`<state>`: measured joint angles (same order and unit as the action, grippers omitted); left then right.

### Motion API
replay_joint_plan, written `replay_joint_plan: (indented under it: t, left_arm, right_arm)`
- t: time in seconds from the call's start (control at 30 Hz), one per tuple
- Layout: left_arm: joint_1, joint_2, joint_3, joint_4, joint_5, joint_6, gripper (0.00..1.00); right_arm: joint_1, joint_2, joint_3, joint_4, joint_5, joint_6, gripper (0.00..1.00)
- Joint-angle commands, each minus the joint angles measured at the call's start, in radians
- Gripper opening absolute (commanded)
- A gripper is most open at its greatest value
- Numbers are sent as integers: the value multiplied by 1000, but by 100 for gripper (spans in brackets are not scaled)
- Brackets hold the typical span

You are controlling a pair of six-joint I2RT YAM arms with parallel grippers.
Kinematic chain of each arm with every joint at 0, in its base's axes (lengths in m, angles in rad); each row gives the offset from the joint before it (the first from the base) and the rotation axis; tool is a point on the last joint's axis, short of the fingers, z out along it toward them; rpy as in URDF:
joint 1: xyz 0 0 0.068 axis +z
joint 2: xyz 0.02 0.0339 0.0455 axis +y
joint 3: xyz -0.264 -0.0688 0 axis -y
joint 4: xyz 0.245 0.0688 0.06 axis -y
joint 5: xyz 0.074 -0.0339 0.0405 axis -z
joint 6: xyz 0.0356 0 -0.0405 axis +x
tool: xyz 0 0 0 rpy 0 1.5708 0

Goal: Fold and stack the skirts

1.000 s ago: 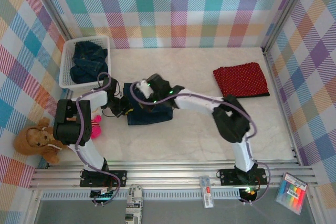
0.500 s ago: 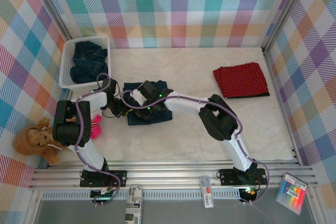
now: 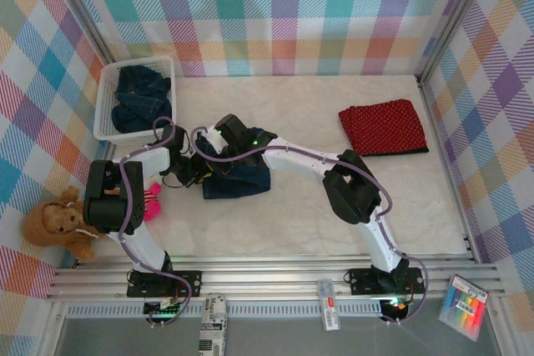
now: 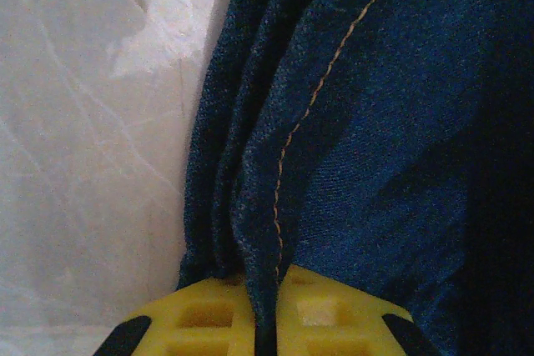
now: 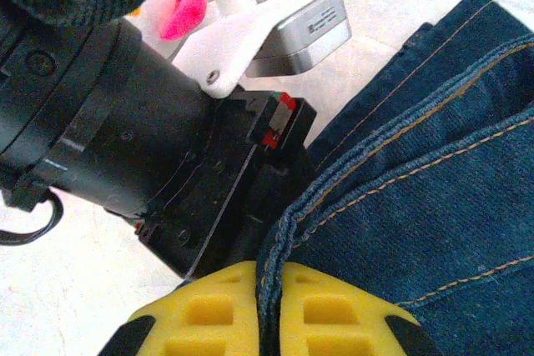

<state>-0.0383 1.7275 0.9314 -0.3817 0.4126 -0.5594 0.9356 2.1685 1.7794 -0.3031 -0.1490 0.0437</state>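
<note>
Denim skirt (image 3: 242,179) lies left of centre on the pale table (image 3: 300,214), with both grippers at its left edge. The left gripper (image 4: 265,310) is clamped on a stitched fold, the right gripper (image 5: 269,310) on a seamed hem just beside it. The red dotted skirt (image 3: 382,127) lies folded near the right wall, with bare tabletop between the two.

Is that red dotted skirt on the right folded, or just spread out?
Folded: the red dotted skirt lies as a compact, straight-edged rectangle, flat on the table.
</note>
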Motion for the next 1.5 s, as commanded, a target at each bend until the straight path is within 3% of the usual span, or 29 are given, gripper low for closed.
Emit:
replay_joint_plan:
  t: [0.0, 0.1, 0.2, 0.33, 0.57, 0.77, 0.97, 1.2, 1.47]
  left_arm:
    - [8, 17, -30, -44, -40, 14, 11]
    - [8, 19, -28, -45, -38, 17, 11]
    - [8, 23, -28, -43, -37, 15, 11]
    - [10, 18, -20, -55, -35, 21, 13]
    - [23, -74, 61, -181, -45, 42, 29]
    - [23, -164, 124, -284, -97, 55, 33]
    - [23, -90, 73, -231, -83, 49, 23]
    - [23, -6, 22, -149, -93, 32, 0]
    - [26, 5, 4, -138, -110, 33, 0]
  right_arm:
    - [-9, 13, -29, 48, -116, 3, 0]
    - [-20, 27, -43, 106, -230, 45, 0]
    - [-23, 45, -41, 157, -264, 79, 0]
    - [-24, 93, -35, 158, -274, 70, 0]
    - [-47, 147, -49, 167, -217, 134, 0]
    - [-54, 161, -66, 186, -253, 146, 0]
    - [-54, 144, -66, 190, -251, 139, 0]
    - [-54, 86, -58, 205, -271, 134, 0]
    - [-52, 79, -14, 232, -373, 154, 0]
